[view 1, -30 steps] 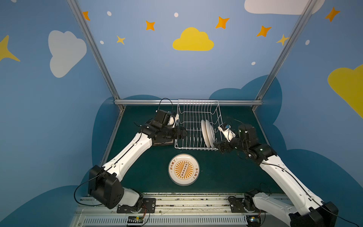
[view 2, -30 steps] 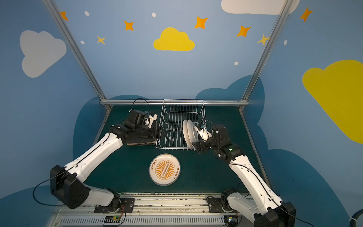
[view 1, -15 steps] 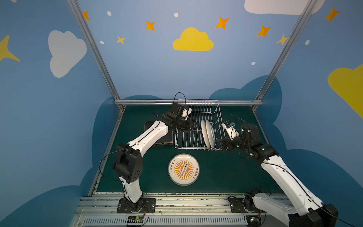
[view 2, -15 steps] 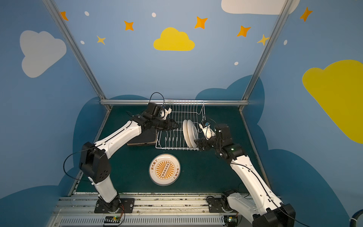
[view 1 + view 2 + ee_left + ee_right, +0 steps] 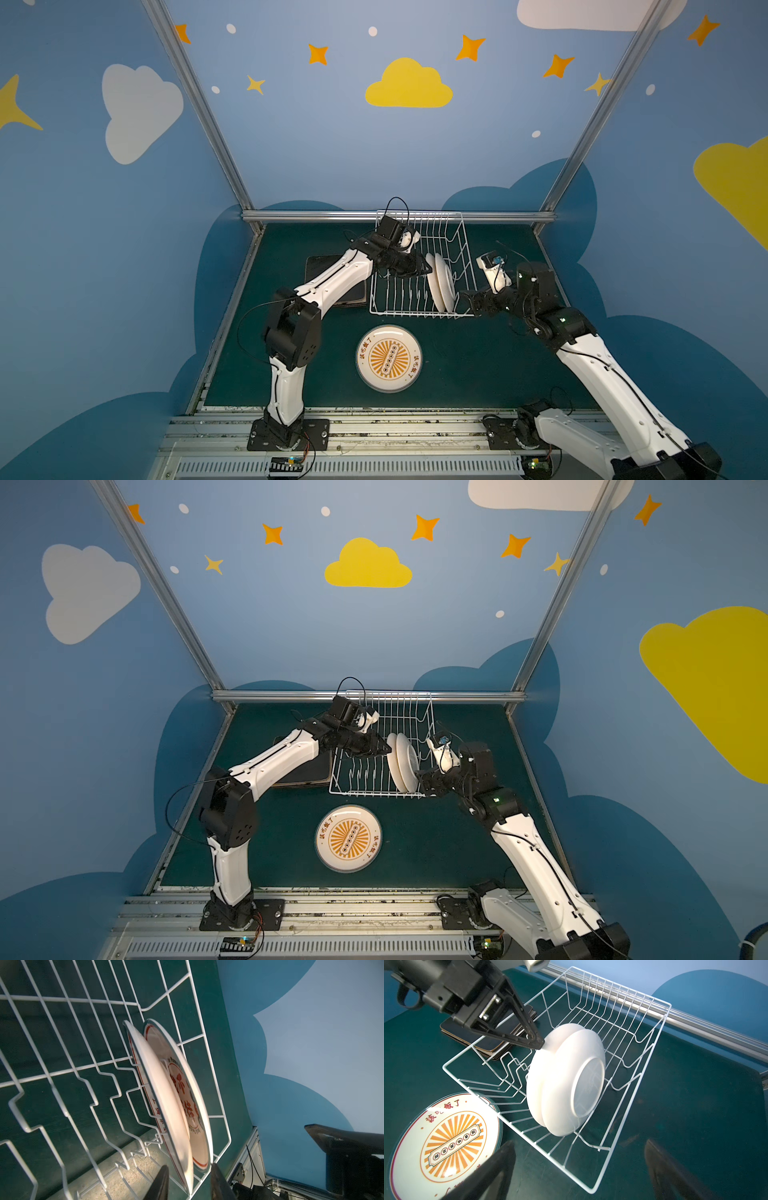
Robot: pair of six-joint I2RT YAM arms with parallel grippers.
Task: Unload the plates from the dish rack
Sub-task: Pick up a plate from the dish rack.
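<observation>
Mostly done, I judge: only 2 round white plates [image 5: 564, 1080] stand upright in the dish rack [image 5: 663, 1022], their rims between the left gripper's [image 5: 189, 1165] parted fingers. Whether these pinch yet I cannot tell. The right gripper [image 5: 578, 1142] gapes wide and empty, with the plates just beyond its fingers. Already unloaded are the sunburst plate [image 5: 389, 359] and the dark square stack [image 5: 318, 270], whose count is hidden behind the left arm.
</observation>
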